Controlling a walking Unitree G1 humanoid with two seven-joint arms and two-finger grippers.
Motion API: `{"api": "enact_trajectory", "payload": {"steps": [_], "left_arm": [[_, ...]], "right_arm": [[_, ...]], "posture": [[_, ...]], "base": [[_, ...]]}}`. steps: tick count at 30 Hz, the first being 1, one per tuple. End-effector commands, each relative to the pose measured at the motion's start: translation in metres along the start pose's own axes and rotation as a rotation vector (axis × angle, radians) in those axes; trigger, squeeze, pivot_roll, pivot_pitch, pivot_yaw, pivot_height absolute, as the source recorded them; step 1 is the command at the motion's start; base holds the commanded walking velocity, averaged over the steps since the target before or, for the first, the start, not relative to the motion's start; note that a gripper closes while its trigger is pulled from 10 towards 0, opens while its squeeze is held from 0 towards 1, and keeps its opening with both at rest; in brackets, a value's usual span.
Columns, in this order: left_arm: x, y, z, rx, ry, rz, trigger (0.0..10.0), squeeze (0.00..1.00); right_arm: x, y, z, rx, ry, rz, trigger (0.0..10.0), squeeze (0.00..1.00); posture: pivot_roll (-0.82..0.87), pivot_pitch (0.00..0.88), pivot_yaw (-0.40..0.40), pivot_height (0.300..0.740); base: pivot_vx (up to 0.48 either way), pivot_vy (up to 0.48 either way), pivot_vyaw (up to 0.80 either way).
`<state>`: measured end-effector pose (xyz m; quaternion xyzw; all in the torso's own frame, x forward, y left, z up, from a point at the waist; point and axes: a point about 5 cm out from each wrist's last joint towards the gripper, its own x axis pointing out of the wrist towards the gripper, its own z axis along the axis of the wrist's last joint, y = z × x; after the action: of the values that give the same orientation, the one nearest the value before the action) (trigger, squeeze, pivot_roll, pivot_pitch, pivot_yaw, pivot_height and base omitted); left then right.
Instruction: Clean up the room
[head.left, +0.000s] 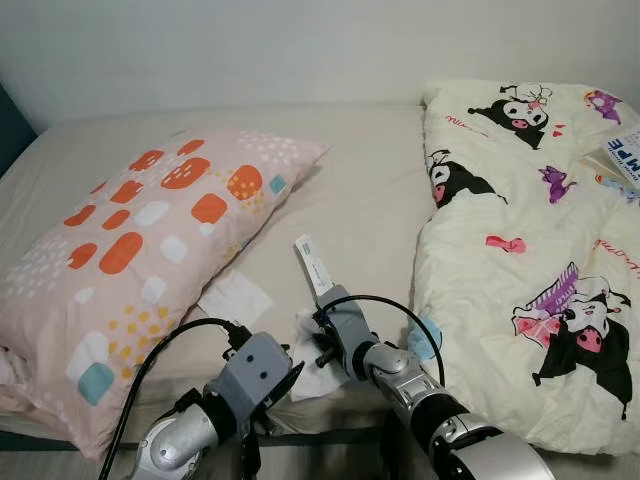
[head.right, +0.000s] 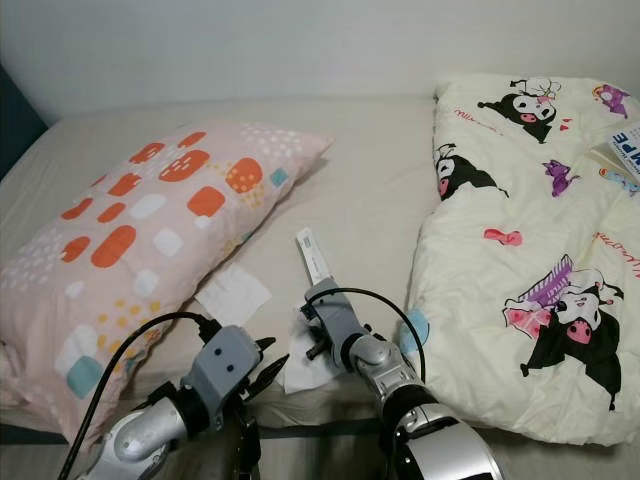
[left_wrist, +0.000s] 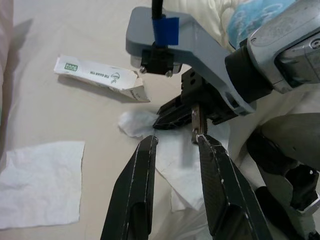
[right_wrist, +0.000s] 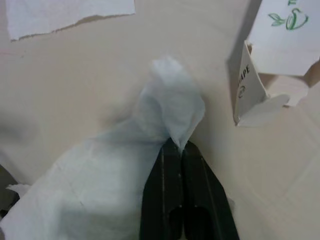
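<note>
Nearest the camera, the left gripper (left_wrist: 175, 150) hovers above the front edge of the beige-sheeted bed (head.left: 370, 190), its two black fingers a little apart and holding nothing. Just beyond it the right gripper (right_wrist: 176, 146) has its fingers closed tight, pinching a peak of the crumpled white tissue (right_wrist: 120, 175), which lies on the sheet near the bed's front edge. Beside it lies a torn white cardboard box with green print (head.left: 313, 263), and a flat white paper square (head.left: 234, 298) rests against the pink pillow with orange patches (head.left: 140, 250). A cream cartoon-print quilt (head.left: 530, 250) covers the bed's right side.

The step in hand looks like lifting the tissue away. The grip is only on a thin fold, so the lift should be slow and straight up, clear of the box, keeping the pinch firm; tissue tears easily if dragged along the sheet.
</note>
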<state>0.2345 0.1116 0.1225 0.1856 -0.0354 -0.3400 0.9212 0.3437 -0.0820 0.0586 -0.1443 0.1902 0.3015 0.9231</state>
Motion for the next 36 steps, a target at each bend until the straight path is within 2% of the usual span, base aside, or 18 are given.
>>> {"api": "enact_trajectory", "payload": {"steps": [1, 3, 7, 11, 13, 17, 21, 23, 24, 25, 26, 28, 30, 36], "left_arm": [[0.000, -0.005, -0.007, -0.008, 0.027, -0.014, 10.0, 0.00], [0.001, -0.004, -0.008, -0.009, 0.026, -0.011, 10.0, 0.00], [0.009, 0.003, -0.008, -0.010, 0.016, 0.033, 10.0, 0.00], [0.012, 0.009, -0.009, -0.013, 0.009, 0.066, 10.0, 0.00], [0.017, 0.023, -0.008, -0.060, -0.006, 0.171, 10.0, 0.00], [0.020, 0.032, -0.009, -0.114, -0.007, 0.257, 10.0, 0.00], [0.022, 0.046, -0.015, -0.238, 0.001, 0.414, 10.0, 0.00], [0.022, 0.048, -0.016, -0.253, 0.006, 0.440, 10.0, 0.00], [0.022, 0.050, -0.019, -0.274, 0.024, 0.465, 10.0, 0.00], [0.023, 0.051, -0.021, -0.284, 0.036, 0.480, 10.0, 0.00], [0.023, 0.052, -0.025, -0.295, 0.060, 0.517, 10.0, 0.00], [0.020, 0.056, -0.034, -0.289, 0.110, 0.602, 10.0, 0.00], [0.018, 0.058, -0.038, -0.309, 0.118, 0.642, 10.0, 0.00], [0.016, 0.060, -0.039, -0.325, 0.108, 0.669, 10.0, 0.00]], "right_arm": [[0.000, 0.004, -0.008, 0.017, 0.034, 0.013, 0.0, 0.00], [0.000, 0.003, -0.006, 0.025, 0.020, 0.008, 0.0, 0.00], [0.000, -0.003, 0.007, 0.103, -0.073, -0.009, 0.0, 0.00], [-0.001, -0.006, 0.012, 0.108, -0.111, -0.018, 0.0, 0.00], [-0.004, -0.012, 0.026, 0.146, -0.216, -0.046, 0.0, 0.00], [-0.007, -0.015, 0.036, 0.189, -0.297, -0.061, 0.0, 0.00], [-0.020, -0.021, 0.051, 0.227, -0.440, -0.096, 0.0, 0.00], [-0.024, -0.021, 0.052, 0.223, -0.463, -0.108, 0.0, 0.00], [-0.029, -0.022, 0.052, 0.198, -0.486, -0.137, 7.3, 0.00], [-0.033, -0.022, 0.052, 0.179, -0.499, -0.156, 7.3, 0.00], [-0.037, -0.024, 0.047, 0.159, -0.485, -0.204, 10.0, 0.00], [-0.044, -0.027, 0.036, 0.135, -0.448, -0.281, 10.0, 0.00], [-0.048, -0.028, 0.031, 0.129, -0.454, -0.321, 10.0, 0.00], [-0.054, -0.029, 0.021, 0.094, -0.423, -0.376, 10.0, 0.00]], "posture": [[0.11, 0.253, -0.014, 0.586], [0.10, 0.238, -0.014, 0.586], [0.09, 0.210, -0.015, 0.586], [0.07, 0.176, -0.015, 0.586], [0.06, 0.157, -0.014, 0.586], [0.05, 0.137, -0.018, 0.586], [0.03, 0.114, -0.021, 0.586], [0.02, 0.103, -0.019, 0.586], [0.02, 0.096, -0.020, 0.586], [0.02, 0.093, -0.019, 0.586], [0.01, 0.085, -0.017, 0.586], [0.02, 0.076, -0.006, 0.586], [0.01, 0.074, 0.000, 0.586], [0.01, 0.076, 0.000, 0.586]], "base": [[0.000, 0.000, 0.00], [0.000, 0.000, 0.00], [0.000, 0.000, 0.00], [0.000, 0.000, 0.00], [0.000, 0.000, 0.00], [0.000, 0.000, 0.00], [0.000, 0.000, 0.00], [0.000, 0.000, 0.00], [0.000, 0.000, 0.00], [0.000, 0.000, 0.00], [0.000, 0.000, 0.00], [0.000, 0.000, 0.00], [0.000, 0.000, 0.00], [0.000, 0.000, 0.00]]}}
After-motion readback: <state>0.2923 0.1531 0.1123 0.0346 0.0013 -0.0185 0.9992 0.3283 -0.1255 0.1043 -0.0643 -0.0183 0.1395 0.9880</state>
